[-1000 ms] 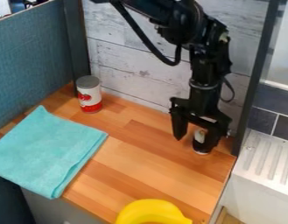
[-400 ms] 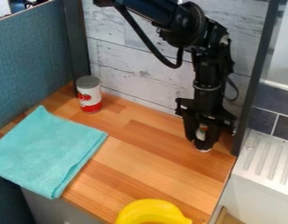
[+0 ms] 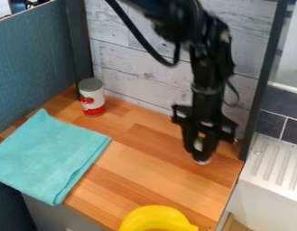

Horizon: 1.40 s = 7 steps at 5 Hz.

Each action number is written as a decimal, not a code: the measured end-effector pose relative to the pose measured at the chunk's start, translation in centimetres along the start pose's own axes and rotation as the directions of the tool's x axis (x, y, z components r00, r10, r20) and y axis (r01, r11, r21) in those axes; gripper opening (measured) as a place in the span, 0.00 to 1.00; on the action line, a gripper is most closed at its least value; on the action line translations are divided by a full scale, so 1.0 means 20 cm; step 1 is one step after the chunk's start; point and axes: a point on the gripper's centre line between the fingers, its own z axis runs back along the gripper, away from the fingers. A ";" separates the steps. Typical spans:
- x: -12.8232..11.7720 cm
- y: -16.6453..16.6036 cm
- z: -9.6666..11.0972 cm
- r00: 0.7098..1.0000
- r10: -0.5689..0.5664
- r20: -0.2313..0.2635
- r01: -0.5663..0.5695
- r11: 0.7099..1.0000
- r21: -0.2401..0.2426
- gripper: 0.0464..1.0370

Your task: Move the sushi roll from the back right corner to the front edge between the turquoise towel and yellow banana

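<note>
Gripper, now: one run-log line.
black two-finger gripper | jaws closed on small pale object | over wooden counter, right | red-and-white can upright, back left | folded teal cloth, left

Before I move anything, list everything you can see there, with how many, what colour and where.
Small object: one, whitish with some green, between the gripper's fingers, near the counter's right side
Can: one, white and red with a grey top, at the back left of the counter
Cloth: one, turquoise, folded, at the left
Curved object: one, yellow, at the bottom edge
Counter: one, orange-brown wood, in the middle
Partition: one, blue, at the left
Plank wall: one, pale grey, behind the counter
Ribbed surface: one, white, at the right
Gripper: one, black, around the small object
Arm: one, black, from the top edge
</note>
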 end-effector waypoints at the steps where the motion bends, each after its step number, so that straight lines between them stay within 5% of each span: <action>1: -0.22 0.08 0.21 0.995 0.094 -0.020 -0.092 0.992 0.086 0.40; 3: -0.65 0.27 0.11 0.968 0.183 -0.174 -0.157 0.975 0.156 0.40; 5: -0.74 0.37 0.02 0.971 0.190 -0.145 -0.179 0.980 0.085 0.40; 7: -0.65 0.40 -0.10 0.987 0.142 -0.077 -0.140 0.990 0.032 0.40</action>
